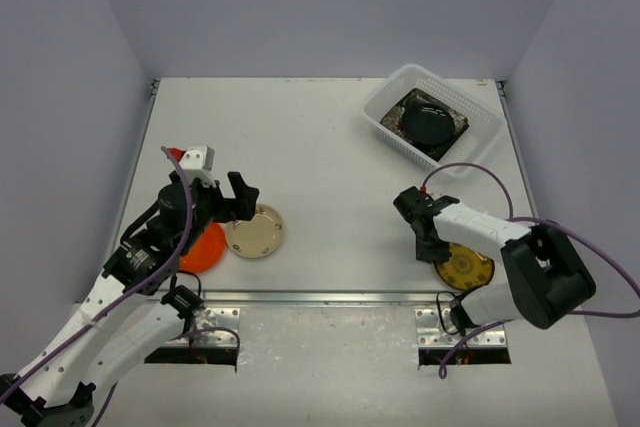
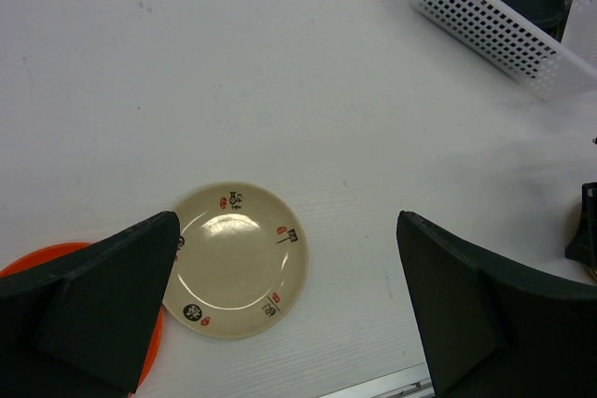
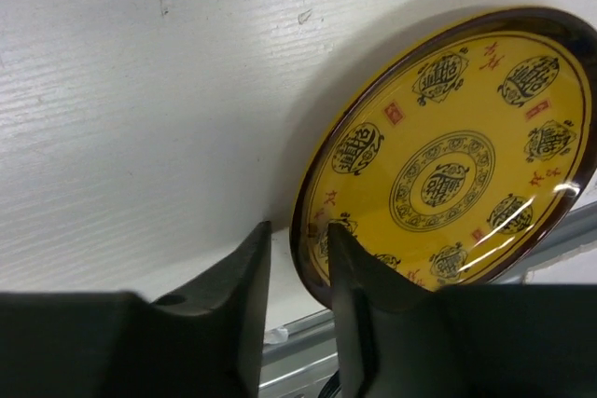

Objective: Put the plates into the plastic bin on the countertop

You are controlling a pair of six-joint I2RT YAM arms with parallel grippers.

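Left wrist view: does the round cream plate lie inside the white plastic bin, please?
No, the round cream plate lies on the white countertop, outside the white plastic bin.

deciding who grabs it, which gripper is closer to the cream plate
Left. The left gripper hovers over the cream plate; the right gripper is across the countertop at the yellow plate.
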